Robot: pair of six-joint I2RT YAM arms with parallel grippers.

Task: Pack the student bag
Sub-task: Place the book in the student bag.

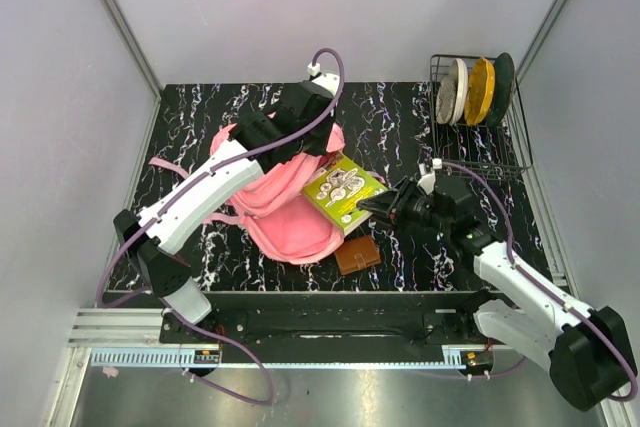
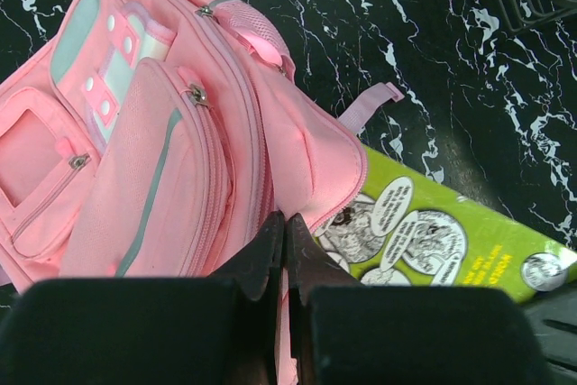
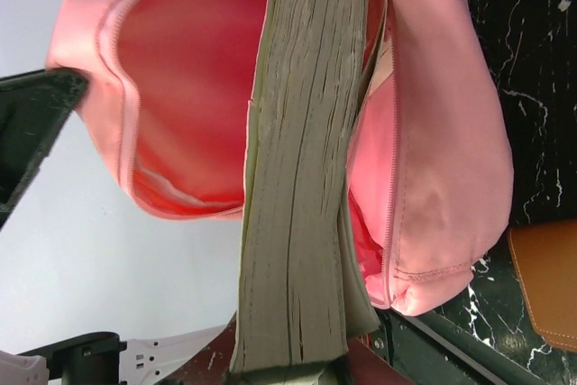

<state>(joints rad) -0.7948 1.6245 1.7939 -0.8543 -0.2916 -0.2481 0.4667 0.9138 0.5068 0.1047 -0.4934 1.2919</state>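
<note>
soft pink fabric backpack (image 1: 285, 217) sits centre of black marbled table (image 1: 420, 117), left gripper (image 2: 285, 223) pinching its rim. right gripper (image 1: 368, 209) clamps thick green book (image 1: 342, 190); only right wrist view shows pages inside bag's mouth.

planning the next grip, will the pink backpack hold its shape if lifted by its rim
Probably floppy: the student bag is soft fabric, its mouth slack around the book. Likely light for its size; the inside looks mostly empty. Lifted where the left gripper pinches it, the rest likely sags.
</note>
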